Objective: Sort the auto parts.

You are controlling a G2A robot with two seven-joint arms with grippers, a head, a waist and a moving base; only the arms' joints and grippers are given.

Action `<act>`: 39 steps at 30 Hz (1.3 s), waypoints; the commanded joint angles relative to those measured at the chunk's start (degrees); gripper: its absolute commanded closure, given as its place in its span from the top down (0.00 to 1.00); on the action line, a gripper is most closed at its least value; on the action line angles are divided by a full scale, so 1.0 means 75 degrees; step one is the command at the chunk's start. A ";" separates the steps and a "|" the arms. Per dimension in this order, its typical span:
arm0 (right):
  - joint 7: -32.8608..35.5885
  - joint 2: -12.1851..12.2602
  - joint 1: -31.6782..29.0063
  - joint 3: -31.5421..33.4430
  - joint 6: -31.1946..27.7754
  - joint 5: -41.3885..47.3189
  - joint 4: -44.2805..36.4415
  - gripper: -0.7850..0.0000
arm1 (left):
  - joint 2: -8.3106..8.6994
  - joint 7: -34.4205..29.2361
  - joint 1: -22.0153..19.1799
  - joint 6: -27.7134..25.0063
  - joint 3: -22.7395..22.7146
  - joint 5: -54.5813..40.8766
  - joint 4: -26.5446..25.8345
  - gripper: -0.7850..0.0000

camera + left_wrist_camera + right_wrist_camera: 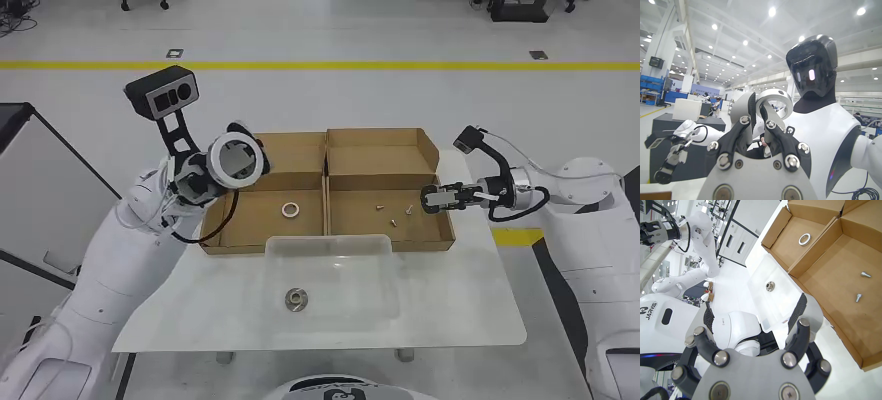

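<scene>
Top view sets a brown cardboard box (326,180), split by its own walls into two square compartments, on the white counter (470,300). Its corrugated sides are matte and the flaps fold outward.

Above the box's rear left corner, the left tool (237,160) holds up a large metal ring (237,160). In the left wrist view this ring (772,94) is a thick, smooth, satin-silver collar with small round holes drilled in its outer wall. The left tool (758,111) is clamped on the ring's wall, one ribbed black pad inside the bore and the other outside.

Above the box's right wall hovers the right tool (432,198). In its own wrist view the right tool (753,311) is spread wide with nothing between its ribbed pads.

Inside the box, the left compartment holds one small silver ring (805,239) lying flat. The right compartment holds three short steel bolts (865,274) (858,297) with round heads, lying on their sides apart from each other.

Touching the box's near wall is a clear plastic bin (330,243), shallow with rounded corners. One round flanged metal part (770,286) with a central hole rests on the bin's floor.
</scene>
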 commanded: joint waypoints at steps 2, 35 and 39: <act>0.0000 0.0000 0.0000 0.0000 0.0000 0.0000 0.0000 1.00 | 0.0008 0.0000 -0.0009 0.0000 0.0004 0.0150 0.0036 0.00; 0.0000 0.0000 0.0000 0.0000 0.0000 0.0000 0.0000 1.00 | -0.0139 -0.0001 -0.0004 0.0000 0.0005 -0.1070 -0.0182 0.00; 0.0000 0.0000 0.0000 0.0000 0.0000 0.0000 0.0000 1.00 | -0.0141 0.0031 0.0009 0.0035 0.0000 -0.1058 -0.0190 0.00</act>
